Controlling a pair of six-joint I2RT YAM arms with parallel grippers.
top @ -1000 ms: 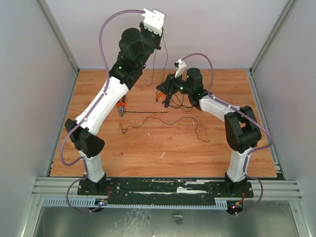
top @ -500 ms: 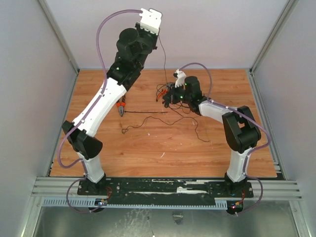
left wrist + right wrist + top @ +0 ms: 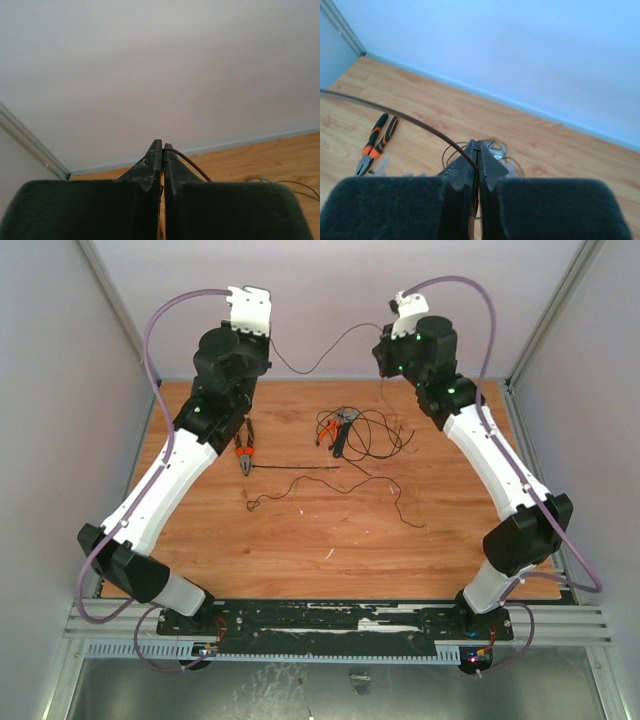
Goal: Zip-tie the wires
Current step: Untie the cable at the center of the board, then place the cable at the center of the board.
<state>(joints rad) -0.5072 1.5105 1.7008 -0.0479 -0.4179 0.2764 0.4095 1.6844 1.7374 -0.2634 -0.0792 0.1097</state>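
Both arms are raised at the far end of the table (image 3: 450, 540), with one strand of the wires (image 3: 365, 430) hanging in a shallow sag between them. The step in hand looks like drawing the wires out so they can be gathered into a bundle.

To do it well, I judge:
- Both pinches should be firm, because the strand is very thin and could slip out.
- The arms should move evenly, leaving some sag. A taut pull could snap the strand or drag the tangle along.
- The loops should then come together near the zip tie (image 3: 300, 467).

The left gripper (image 3: 162, 149) has its jaws pressed together, with the strand leaving at their tips toward the right. The right gripper (image 3: 477, 146) is also fully closed, and the strand runs into its tips from the left.

Most of the wires lie in loose loops on the table, far and right of centre, below the right gripper. The zip tie lies flat and straight, just near of them. Its left end is beside the pliers (image 3: 243, 454), and neither gripper touches it.
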